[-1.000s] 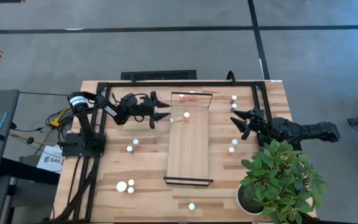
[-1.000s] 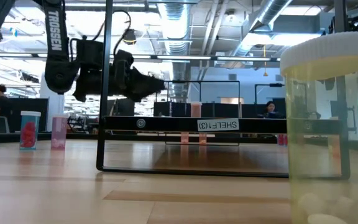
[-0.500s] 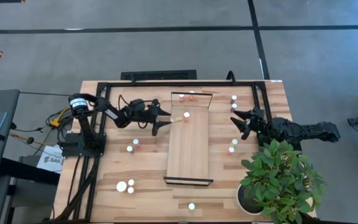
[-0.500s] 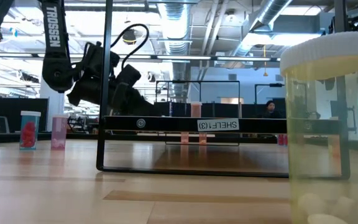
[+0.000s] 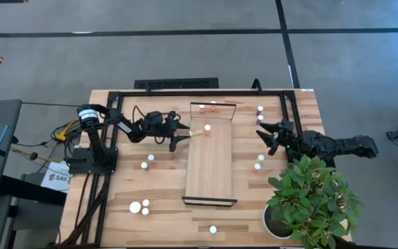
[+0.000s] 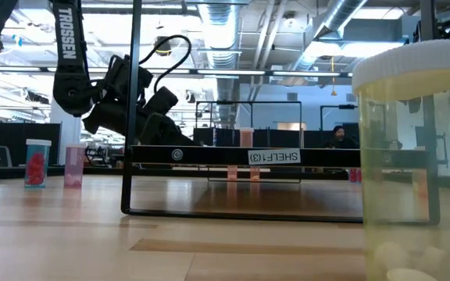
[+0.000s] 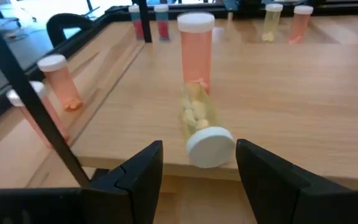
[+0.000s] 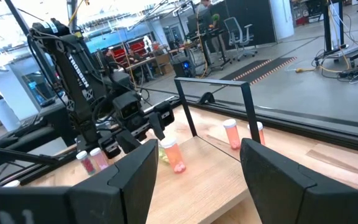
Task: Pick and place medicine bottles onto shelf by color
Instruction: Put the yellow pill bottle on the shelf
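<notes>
A yellowish medicine bottle [image 7: 196,118] lies on its side at the left edge of the pale wooden shelf [image 5: 210,166], its white cap [image 7: 210,147] toward my left gripper [image 7: 197,171]. An orange bottle [image 7: 196,53] stands upright just behind it. My left gripper [image 5: 179,133] is open, one finger on each side of the cap, with a gap on both sides. My right gripper [image 5: 268,135] hangs open over the table to the right of the shelf, with nothing between its fingers [image 8: 135,180]. Two more bottles [image 5: 207,106] stand at the shelf's far end.
Loose bottles stand on the slatted table left of the shelf [image 5: 149,161], near the front left [image 5: 139,206], at the front [image 5: 213,229] and to the right [image 5: 258,163]. A potted plant [image 5: 313,200] fills the front right corner. A black frame [image 5: 116,104] borders the table.
My left gripper has sunk and tipped its fingers downward, shifting a little toward the shelf's left edge, so its fingers now flank the lying bottle's cap. The bottles have not moved.
</notes>
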Robot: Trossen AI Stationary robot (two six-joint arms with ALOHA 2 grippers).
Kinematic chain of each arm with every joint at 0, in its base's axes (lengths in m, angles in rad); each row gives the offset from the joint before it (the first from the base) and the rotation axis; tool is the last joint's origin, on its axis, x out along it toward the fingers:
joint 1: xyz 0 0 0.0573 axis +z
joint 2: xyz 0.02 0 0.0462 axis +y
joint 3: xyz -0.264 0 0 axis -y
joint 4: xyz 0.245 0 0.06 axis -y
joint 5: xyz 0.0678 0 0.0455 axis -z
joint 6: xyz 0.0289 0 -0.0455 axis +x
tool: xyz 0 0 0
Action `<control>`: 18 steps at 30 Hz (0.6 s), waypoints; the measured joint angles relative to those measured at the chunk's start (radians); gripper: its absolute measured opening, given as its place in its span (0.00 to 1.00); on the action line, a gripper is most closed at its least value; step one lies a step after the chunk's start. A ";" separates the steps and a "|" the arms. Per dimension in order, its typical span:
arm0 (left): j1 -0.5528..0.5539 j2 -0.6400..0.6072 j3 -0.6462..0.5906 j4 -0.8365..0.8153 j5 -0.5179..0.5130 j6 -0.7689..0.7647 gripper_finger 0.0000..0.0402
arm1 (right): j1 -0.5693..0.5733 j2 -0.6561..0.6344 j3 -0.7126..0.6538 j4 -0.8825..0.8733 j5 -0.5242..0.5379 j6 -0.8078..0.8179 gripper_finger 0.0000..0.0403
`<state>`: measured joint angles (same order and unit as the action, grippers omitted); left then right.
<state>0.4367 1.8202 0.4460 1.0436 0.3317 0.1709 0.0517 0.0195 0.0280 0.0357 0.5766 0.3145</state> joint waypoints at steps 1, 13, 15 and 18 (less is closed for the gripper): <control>0.000 0.000 0.002 -0.003 0.000 -0.005 0.48 | 0.000 0.000 0.000 0.000 0.000 0.000 0.62; -0.008 0.000 0.042 -0.047 -0.007 -0.014 0.48 | 0.000 0.000 0.000 0.000 0.000 0.000 0.62; -0.008 0.000 0.042 -0.053 -0.008 -0.014 0.48 | 0.000 0.000 0.000 0.000 0.000 0.000 0.62; -0.008 0.000 0.042 -0.056 -0.013 -0.015 0.48 | 0.000 0.000 0.000 0.000 0.000 0.000 0.62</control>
<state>0.4286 1.8202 0.4877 0.9877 0.3187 0.1559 0.0517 0.0194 0.0280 0.0357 0.5767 0.3142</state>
